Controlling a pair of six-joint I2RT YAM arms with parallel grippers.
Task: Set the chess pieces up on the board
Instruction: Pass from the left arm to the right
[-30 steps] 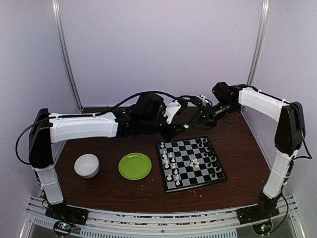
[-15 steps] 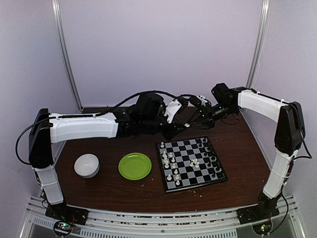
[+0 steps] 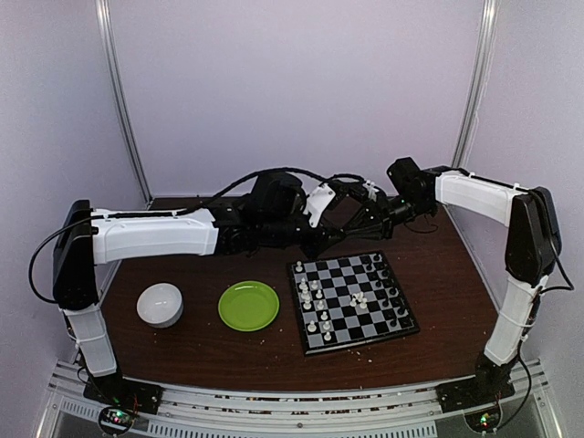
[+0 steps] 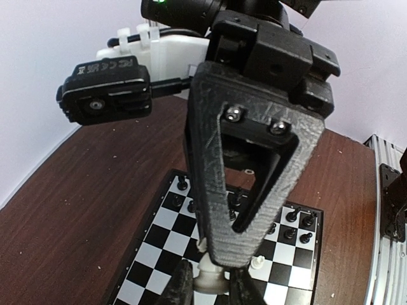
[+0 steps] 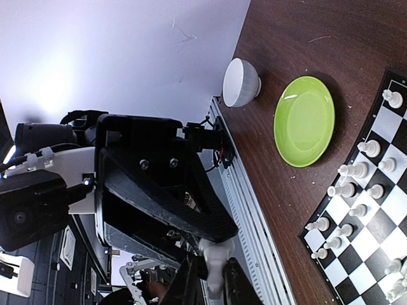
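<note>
Left wrist view, left gripper (image 4: 210, 289) clenched on white chess piece (image 4: 208, 277), board (image 4: 159, 248) in background, right gripper (image 5: 212, 284) pinching same piece

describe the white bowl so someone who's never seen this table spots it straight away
On the dark wooden table, start at the board and move left past the green plate. The white bowl sits just beyond it, below the left arm's white forearm in the top view. It is the only deep white dish; its neighbour is flat and green.
</note>
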